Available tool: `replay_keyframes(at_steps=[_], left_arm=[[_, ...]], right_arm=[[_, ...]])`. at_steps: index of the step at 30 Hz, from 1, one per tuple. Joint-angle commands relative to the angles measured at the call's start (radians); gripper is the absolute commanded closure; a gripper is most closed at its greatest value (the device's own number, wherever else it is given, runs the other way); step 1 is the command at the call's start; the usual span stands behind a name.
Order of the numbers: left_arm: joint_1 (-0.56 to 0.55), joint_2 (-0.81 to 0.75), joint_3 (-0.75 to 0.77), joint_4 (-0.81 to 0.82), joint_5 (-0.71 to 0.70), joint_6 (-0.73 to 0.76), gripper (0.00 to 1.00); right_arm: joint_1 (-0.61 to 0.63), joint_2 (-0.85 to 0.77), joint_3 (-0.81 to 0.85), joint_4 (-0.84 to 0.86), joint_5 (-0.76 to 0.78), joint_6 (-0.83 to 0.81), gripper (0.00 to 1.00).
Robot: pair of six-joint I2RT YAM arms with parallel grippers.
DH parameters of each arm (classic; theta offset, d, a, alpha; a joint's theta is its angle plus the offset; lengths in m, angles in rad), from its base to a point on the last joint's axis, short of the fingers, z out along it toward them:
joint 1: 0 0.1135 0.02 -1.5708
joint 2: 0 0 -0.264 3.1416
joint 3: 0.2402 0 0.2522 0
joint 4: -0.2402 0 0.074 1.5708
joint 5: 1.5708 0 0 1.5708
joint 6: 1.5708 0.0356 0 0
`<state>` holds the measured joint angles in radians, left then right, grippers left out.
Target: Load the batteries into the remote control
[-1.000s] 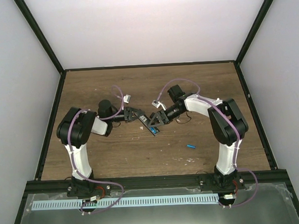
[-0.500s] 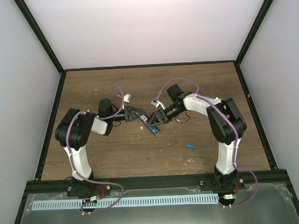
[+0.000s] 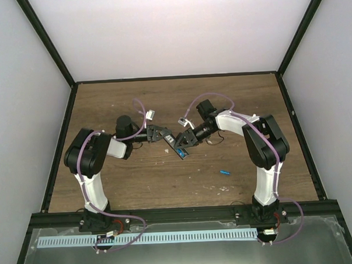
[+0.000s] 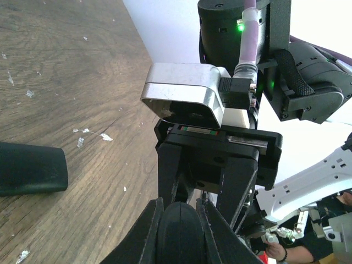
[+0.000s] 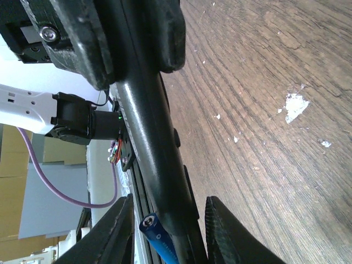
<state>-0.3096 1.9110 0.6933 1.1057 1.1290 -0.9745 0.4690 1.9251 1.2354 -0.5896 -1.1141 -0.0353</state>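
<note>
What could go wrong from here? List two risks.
1. The left gripper pinches only one end of the remote control, so pushing could twist it loose.
2. The blue battery lies along the remote's edge inside the right gripper. It seems unseated and may slip out.

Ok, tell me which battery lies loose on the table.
The lone battery, flat on the table beside the right arm; the other battery is at the remote.
</note>
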Motion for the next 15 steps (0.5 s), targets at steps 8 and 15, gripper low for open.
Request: replay_keyframes(at_steps=[8,15], left_arm=[[-0.005,-0.021,0.024,0.02,-0.028,0.021,1.0],[-0.006,-0.02,0.028,0.047,-0.038,0.002,1.0]], right_arm=[[0.017,0.004,-0.002,0.01,-0.057,-0.003,0.74],[0.023,-0.006,-0.029,0.022,-0.059,-0.006,0.75]])
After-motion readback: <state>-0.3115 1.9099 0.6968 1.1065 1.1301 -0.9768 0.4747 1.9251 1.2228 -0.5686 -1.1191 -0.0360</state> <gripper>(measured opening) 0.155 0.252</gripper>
